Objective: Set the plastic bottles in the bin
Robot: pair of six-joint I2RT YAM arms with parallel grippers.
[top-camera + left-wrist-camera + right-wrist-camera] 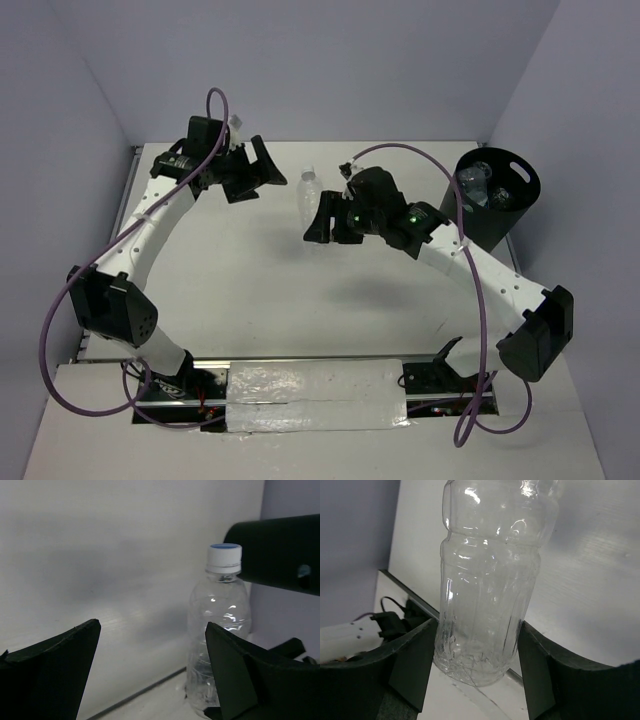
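A clear crinkled plastic bottle (310, 196) with a white cap is held upright above the table's far middle. My right gripper (322, 216) is shut on its lower body; in the right wrist view the bottle (490, 580) fills the gap between both fingers (415, 655). My left gripper (262, 172) is open and empty, just left of the bottle. In the left wrist view the bottle (220, 625) is beside the right finger (235, 670) of that open gripper (152, 625). The black bin (520, 200) stands at the far right, with clear crinkled plastic (478, 186) inside it.
The white back wall runs close behind the bottle and both grippers. Purple cables loop off both arms. A strip of clear tape (310, 390) lies along the near edge between the arm bases.
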